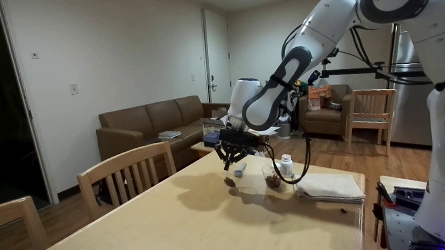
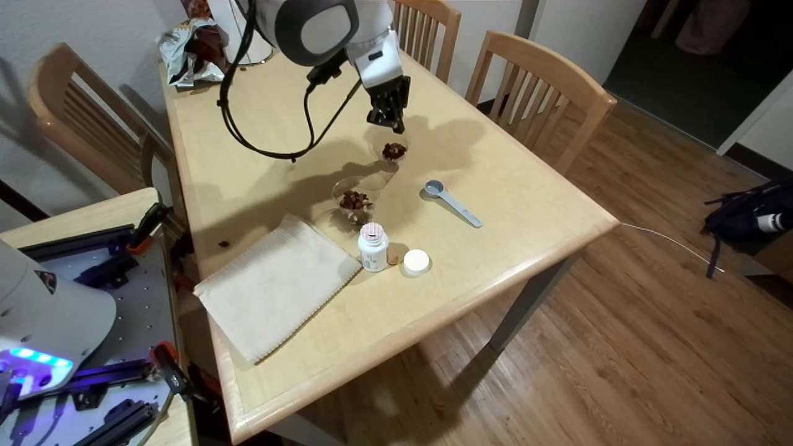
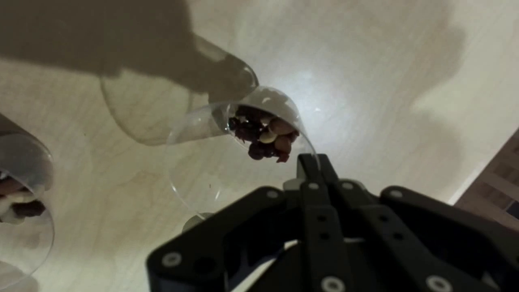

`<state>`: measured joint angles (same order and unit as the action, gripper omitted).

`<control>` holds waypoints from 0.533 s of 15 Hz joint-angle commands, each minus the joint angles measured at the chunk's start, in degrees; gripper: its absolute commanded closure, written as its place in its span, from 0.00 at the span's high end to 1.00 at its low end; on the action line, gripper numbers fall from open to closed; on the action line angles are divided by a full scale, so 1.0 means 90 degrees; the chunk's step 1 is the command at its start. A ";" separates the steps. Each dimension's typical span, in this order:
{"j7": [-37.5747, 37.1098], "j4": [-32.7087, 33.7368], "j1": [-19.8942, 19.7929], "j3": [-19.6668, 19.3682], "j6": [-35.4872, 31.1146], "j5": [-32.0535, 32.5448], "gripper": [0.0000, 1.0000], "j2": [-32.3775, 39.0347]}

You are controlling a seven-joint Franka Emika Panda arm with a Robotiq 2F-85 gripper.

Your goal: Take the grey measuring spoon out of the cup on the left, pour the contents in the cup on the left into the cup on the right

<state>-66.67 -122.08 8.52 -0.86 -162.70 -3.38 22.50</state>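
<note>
A clear cup [image 3: 282,99] holding nuts and dried fruit is gripped at its rim by my gripper [image 3: 318,162]. The gripper [image 1: 226,166] is shut on that rim; in an exterior view the cup's dark contents [image 1: 230,182] appear a little above their shadow on the table. The held cup also shows in an exterior view [image 2: 379,145]; its tilt is hard to tell. A second clear cup [image 2: 346,186] with nuts stands upright on the table, partly visible at the left of the wrist view [image 3: 30,156]. The grey measuring spoon [image 2: 455,205] lies on the table, outside both cups.
A white bottle [image 2: 373,251] stands close to the second cup, with a white lid [image 2: 416,262] beside it. A folded beige cloth [image 2: 279,288] lies near the robot base. A dark crumb [image 2: 223,244] lies near the table edge. A bag [image 2: 195,56] stands at the far end.
</note>
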 commanded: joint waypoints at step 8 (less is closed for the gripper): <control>0.4146 -0.0783 -0.3402 0.4095 -0.0818 -0.4608 0.00 -0.0912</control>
<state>-37.34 -126.56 -15.08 30.12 -172.58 -38.50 17.49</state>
